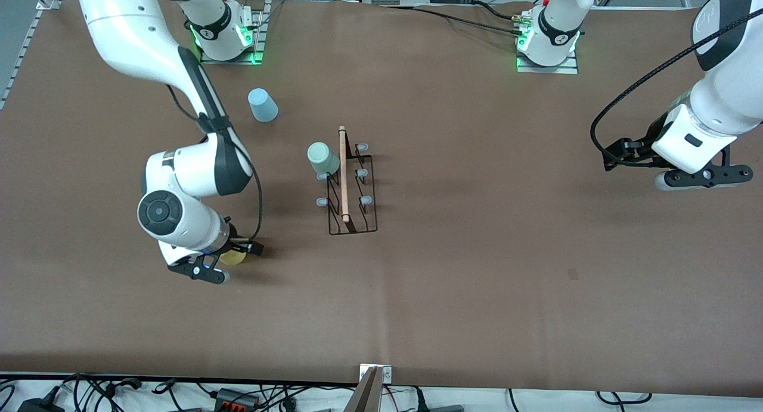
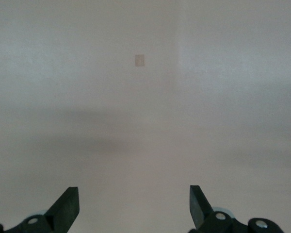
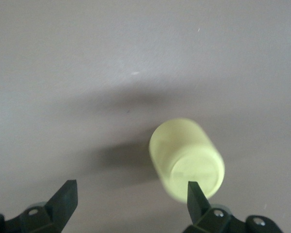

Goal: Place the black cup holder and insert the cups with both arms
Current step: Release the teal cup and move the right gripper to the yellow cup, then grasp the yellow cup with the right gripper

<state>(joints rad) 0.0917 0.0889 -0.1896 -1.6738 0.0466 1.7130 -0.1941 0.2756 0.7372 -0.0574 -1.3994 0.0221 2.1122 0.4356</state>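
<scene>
One cup remained the object of the coming move: the yellow cup (image 3: 186, 165), which lay on the brown table (image 1: 477, 251) toward the right arm's end, nearer the front camera than the black cup holder (image 1: 351, 188). The right gripper (image 1: 222, 263) was found over this cup, and the right arm was plainly the nearer of the two. In the right wrist view the cup was seen bottom-up, offset to one side of the gap and just beside, possibly touching, one fingertip (image 3: 193, 193); the other fingertip stood well apart from it. The cup's long axis appeared roughly upright, slightly tilted in that view. The jaws were spread wide and nothing was pinched. It was judged that the gripper would need to be centred over the cup before closing. The holder stood mid-table with the mint green cup (image 1: 323, 157) on one peg; the light blue cup (image 1: 262, 105) rested inverted nearer the right arm's base. The left gripper (image 1: 703, 176) waited over bare table at the left arm's end, jaws spread, nothing held.
</scene>
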